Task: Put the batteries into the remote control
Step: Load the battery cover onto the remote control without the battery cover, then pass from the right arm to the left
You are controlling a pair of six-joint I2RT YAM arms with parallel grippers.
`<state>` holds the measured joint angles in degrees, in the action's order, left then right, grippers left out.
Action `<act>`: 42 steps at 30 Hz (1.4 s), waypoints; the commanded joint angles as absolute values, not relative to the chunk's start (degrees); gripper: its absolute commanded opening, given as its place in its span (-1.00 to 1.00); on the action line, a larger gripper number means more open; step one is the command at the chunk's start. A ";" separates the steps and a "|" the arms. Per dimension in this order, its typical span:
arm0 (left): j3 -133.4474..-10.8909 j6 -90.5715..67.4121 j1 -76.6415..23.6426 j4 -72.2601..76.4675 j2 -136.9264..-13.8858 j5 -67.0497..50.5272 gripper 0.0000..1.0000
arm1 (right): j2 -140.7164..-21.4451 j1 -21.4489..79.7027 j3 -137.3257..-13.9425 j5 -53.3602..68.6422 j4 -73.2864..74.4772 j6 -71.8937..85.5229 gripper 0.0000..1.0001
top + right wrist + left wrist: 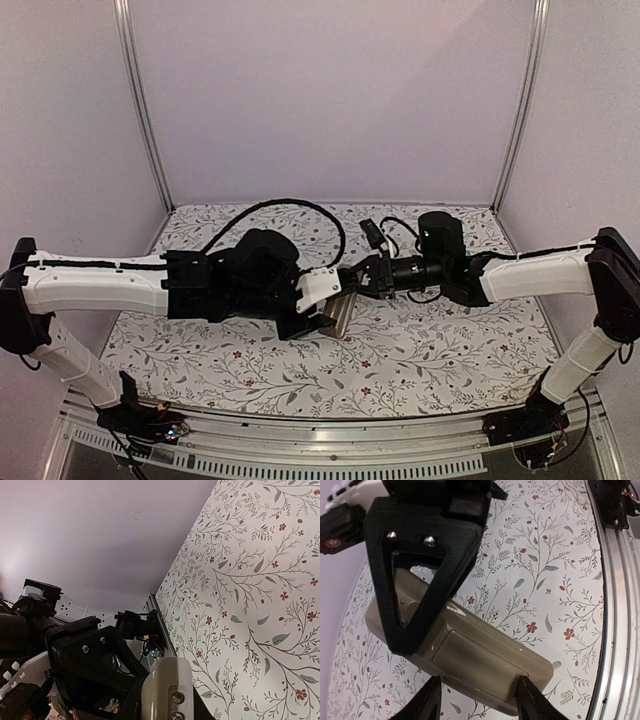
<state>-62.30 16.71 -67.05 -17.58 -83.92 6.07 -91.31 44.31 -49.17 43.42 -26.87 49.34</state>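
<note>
Both arms reach in from their own sides, forearms stretched nearly level above the floral bench (545, 555), and their wrists meet over its middle. The left tool (479, 680) is half closed on the remote control (485, 655), one black finger against each long edge near one end. The remote control lies grey-beige back up, slanting across the left wrist view, with a rectangular panel outlined on its back. Its underside does not touch the bench.

The right tool (352, 287) comes in from the opposite side with its jaws mostly closed. One of its hollow triangular fingers (420, 590) rests on the other end of the remote control's back. That end is pinched between the jaws.
</note>
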 commanded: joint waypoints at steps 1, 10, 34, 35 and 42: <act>-62.39 19.57 -67.88 -21.85 -85.30 6.07 0.03 | -91.37 44.67 -51.17 44.54 -29.09 50.79 -0.94; -61.95 22.77 -68.38 -25.38 -86.54 3.04 0.04 | -89.97 43.38 -51.24 45.79 -29.65 50.73 -0.95; -61.76 -11.98 -65.17 -7.10 -86.30 12.04 0.92 | -83.12 41.29 -51.43 29.23 -14.37 42.19 -0.90; -62.53 -13.74 -65.27 -7.04 -87.19 12.33 0.90 | -83.06 41.31 -51.54 29.08 -14.21 42.19 -0.90; -67.18 -16.87 -66.33 -8.48 -92.88 13.19 0.74 | -83.49 42.24 -52.79 27.85 -13.78 42.14 -0.86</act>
